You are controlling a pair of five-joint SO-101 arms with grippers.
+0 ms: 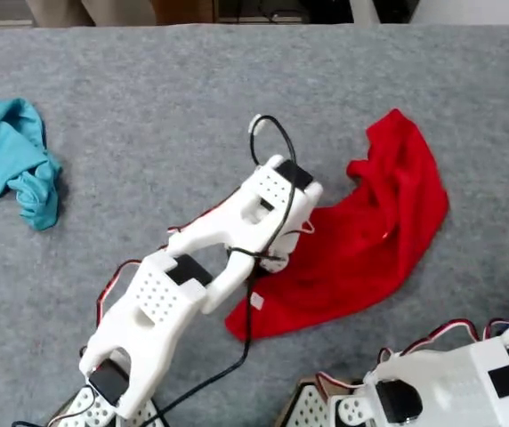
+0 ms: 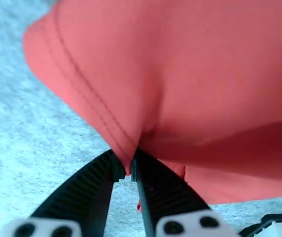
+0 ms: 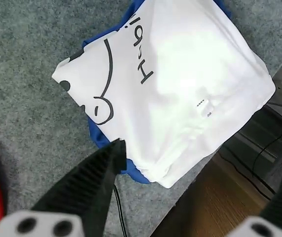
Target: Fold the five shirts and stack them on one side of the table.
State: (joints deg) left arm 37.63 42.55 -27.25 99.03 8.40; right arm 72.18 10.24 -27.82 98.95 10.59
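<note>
Fingers (image 2: 87, 192) of the left gripper (image 2: 131, 168) pinched the hemmed edge of one crumpled red cotton shirt (image 1: 370, 236) lying mid-way across the grey felt tabletop (image 1: 192, 80) — limp, light cloth, probably best taken at hems or corners. The right gripper (image 3: 205, 163) hung wide open over one folded white printed shirt (image 3: 180, 74) stacked on one blue shirt (image 3: 94, 132); one bunched teal shirt (image 1: 10, 156) lay well apart — four counted.

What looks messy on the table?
Two shirts do. The red shirt lies rumpled and unfolded, its hem pinched in the left gripper. The teal shirt sits in a bunched heap off to one side of the table. The white shirt is folded neatly on a blue one, which pokes out a little underneath.
</note>
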